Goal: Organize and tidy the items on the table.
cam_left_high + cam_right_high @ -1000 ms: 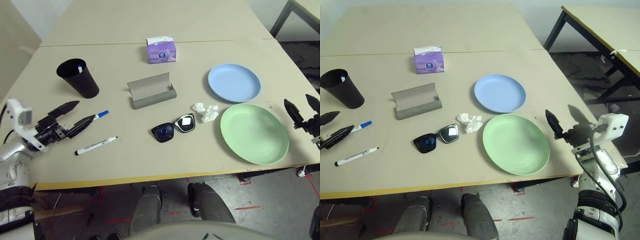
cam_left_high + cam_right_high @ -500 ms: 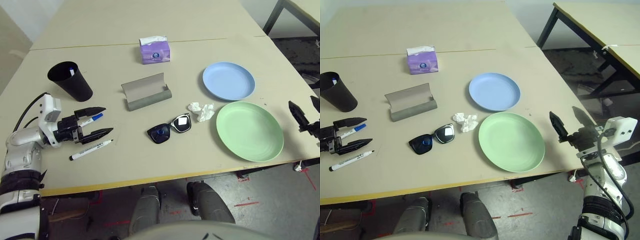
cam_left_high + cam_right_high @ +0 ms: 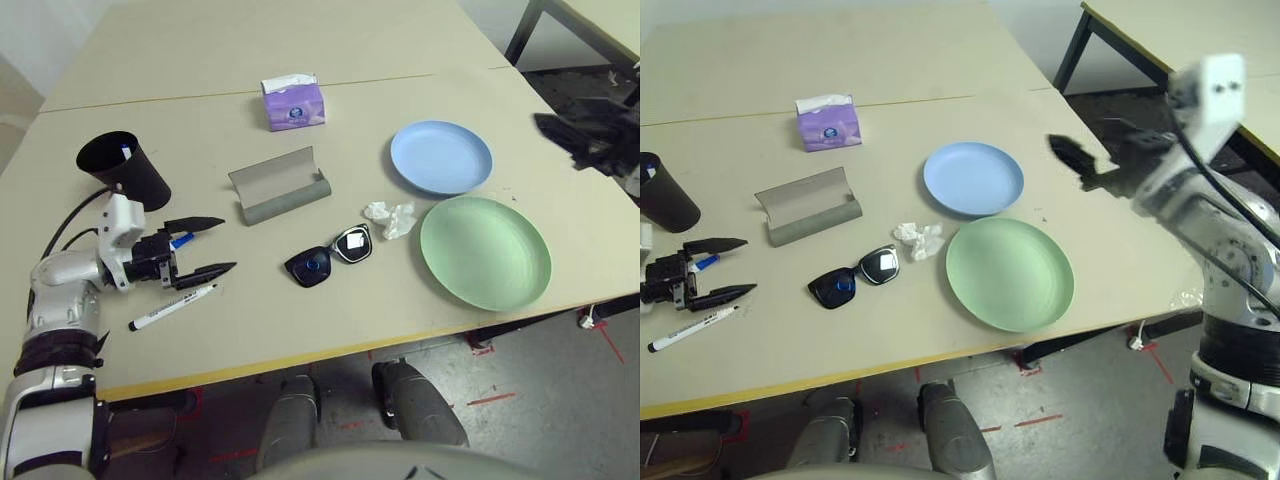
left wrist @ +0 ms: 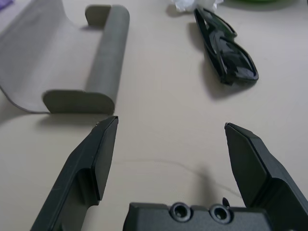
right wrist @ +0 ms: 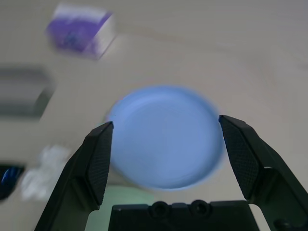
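Note:
My left gripper point(image 3: 228, 243) stands open low over the table point(image 3: 300, 320), its palm over the blue-capped marker point(image 3: 181, 241). The black-capped marker point(image 3: 170, 307) lies just in front of it. Ahead of the left fingertips point(image 4: 103, 144) are the grey glasses case point(image 4: 103, 62) and the black sunglasses point(image 4: 226, 53). My right gripper point(image 5: 166, 127) hangs open in the air to the right of the light-blue plate point(image 5: 166, 139). The light-green plate point(image 3: 485, 251) lies nearer the front, with a crumpled tissue point(image 3: 390, 217) to its left. The black cup point(image 3: 125, 170) and the purple tissue box point(image 3: 293, 103) stand further back.
A seam line point(image 3: 400, 78) crosses the table behind the tissue box. Another table's dark leg point(image 3: 1072, 55) stands off to the right. Bare tabletop lies between the sunglasses and the yellowish front edge point(image 3: 300, 358).
My right arm has risen near the table's right edge, toward the blue plate. The left gripper has moved over the blue-capped marker. The camera has shifted.

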Tool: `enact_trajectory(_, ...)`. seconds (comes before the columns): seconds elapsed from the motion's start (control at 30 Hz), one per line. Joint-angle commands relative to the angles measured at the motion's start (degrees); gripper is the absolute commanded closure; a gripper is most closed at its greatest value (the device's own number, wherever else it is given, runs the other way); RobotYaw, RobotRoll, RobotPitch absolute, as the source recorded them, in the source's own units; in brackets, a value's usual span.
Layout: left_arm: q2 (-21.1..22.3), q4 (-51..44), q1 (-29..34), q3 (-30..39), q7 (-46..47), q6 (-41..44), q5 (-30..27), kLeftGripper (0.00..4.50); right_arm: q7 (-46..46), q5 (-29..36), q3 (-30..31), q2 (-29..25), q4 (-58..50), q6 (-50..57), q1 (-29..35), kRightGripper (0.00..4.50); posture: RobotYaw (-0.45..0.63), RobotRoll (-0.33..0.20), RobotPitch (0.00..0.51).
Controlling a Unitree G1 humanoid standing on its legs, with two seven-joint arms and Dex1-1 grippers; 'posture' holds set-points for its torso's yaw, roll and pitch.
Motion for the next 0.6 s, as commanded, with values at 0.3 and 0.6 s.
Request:
enact_trajectory(0.3,-0.77,0.30,0.45,-0.28,0.48,-0.92,0.51,0.00,15.45,-18.38,21.41,3.76,-2.43,-13.25,-9.29,0.05,-0.20,0.000,0.175)
enact_trajectory(0.6,-0.57,-0.75,1.91,0.20,1.32,-0.89,-0.01,0.00,19.94,-26.10,25.48,5.05,-3.04,-15.91,-6.37,0.05,-0.19,0.000,0.179)
